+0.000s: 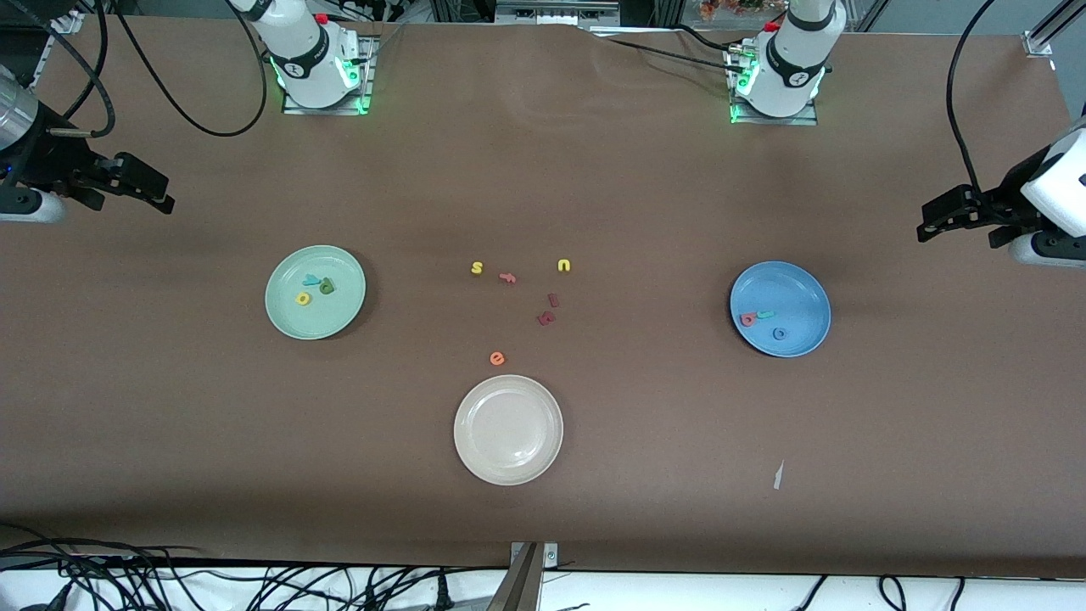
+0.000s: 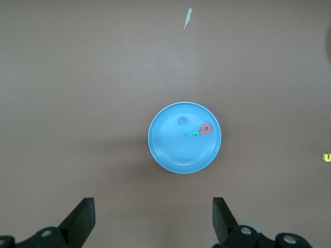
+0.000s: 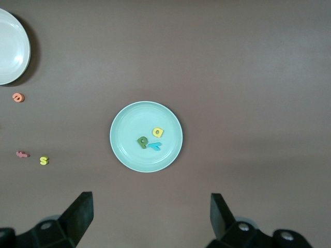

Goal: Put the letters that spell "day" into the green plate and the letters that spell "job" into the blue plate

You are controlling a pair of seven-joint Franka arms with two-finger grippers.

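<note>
The green plate [image 1: 288, 318] holds the dark green "d" [image 1: 327, 286], the yellow "a" [image 1: 304, 298] and the teal "y" [image 1: 311, 279]. In the blue plate [image 1: 802, 293] lie the pinkish "b" [image 1: 747, 319], the teal "j" [image 1: 765, 315] and the blue "o" [image 1: 780, 333]. My right gripper [image 1: 157, 193] hangs open and empty high over the table at the right arm's end, looking down on the green plate [image 3: 126, 150]. My left gripper [image 1: 933, 222] is open and empty over the left arm's end, with the blue plate [image 2: 170, 152] below it.
A cream-white plate [image 1: 508, 429] lies nearest the front camera, mid-table. Loose letters lie between the plates: a yellow "s" [image 1: 477, 268], a yellow "u" [image 1: 564, 266], a pink letter [image 1: 507, 277], two dark red ones [image 1: 546, 318], and an orange "e" [image 1: 497, 358]. A paper scrap [image 1: 778, 475] lies near the front.
</note>
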